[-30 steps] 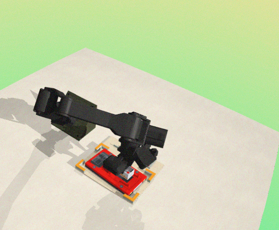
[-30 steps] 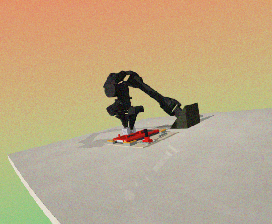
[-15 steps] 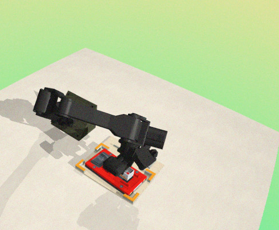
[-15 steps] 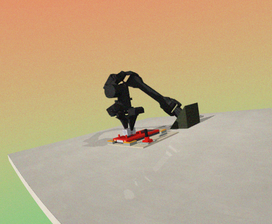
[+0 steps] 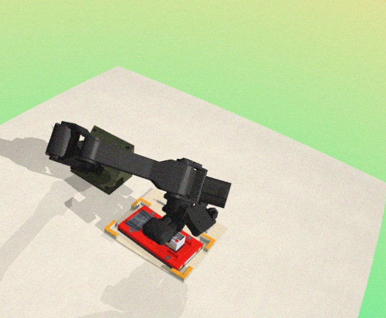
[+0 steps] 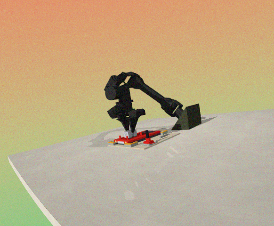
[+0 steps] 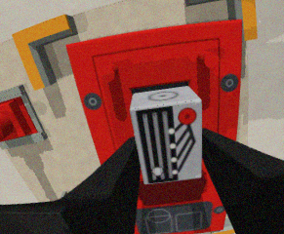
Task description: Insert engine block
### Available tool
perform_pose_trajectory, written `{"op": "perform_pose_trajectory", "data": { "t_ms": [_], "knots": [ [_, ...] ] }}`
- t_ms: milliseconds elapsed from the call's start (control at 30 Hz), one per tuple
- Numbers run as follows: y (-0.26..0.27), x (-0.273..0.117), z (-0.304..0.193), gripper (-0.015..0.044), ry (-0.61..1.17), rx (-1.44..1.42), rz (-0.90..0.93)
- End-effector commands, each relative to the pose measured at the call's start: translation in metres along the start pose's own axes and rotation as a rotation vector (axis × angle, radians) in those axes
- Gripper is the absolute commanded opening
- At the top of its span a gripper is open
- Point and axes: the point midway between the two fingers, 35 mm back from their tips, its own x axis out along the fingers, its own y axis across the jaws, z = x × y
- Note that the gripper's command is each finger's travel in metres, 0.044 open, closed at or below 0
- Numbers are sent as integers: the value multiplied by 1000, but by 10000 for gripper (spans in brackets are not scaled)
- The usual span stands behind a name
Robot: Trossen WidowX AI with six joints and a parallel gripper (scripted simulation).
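The engine block [image 7: 167, 132] [image 5: 177, 240] [image 6: 129, 133] is a small grey box with black stripes and a red dot on its top. My gripper [image 7: 167, 139] [image 5: 172, 236] [image 6: 130, 129] is shut on it, one finger on each side, pointing straight down. The block stands upright over the middle of the red car body [image 7: 148, 58] [image 5: 183, 254] [image 6: 141, 136]. Its lower end is at the dark-rimmed opening [image 7: 156, 88]. How deep it sits is hidden by the block and the fingers. A raised red ridge [image 7: 117, 88] runs along each side of the opening.
The car body lies on a beige baseplate [image 5: 220, 227] [image 7: 136, 10] with orange corner brackets [image 5: 111, 228] [image 7: 40, 35]. A red holder with a black post [image 6: 147, 138] [image 7: 5, 120] stands beside the car body. The arm's dark green base block [image 5: 113, 144] [image 6: 190, 117] is behind.
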Motion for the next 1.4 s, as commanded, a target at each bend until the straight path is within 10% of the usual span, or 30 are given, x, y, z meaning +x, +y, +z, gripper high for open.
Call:
{"op": "perform_pose_trajectory", "data": {
  "t_ms": [0, 667, 1033, 1367],
  "knots": [
    [-1, 1, 0, 159, -2, -2, -4],
    [-1, 7, 0, 159, -2, -2, -4],
    [0, 6, 0, 440, 0, 0, 0],
    [0, 6, 0, 440, 0, 0, 0]
  ]
}}
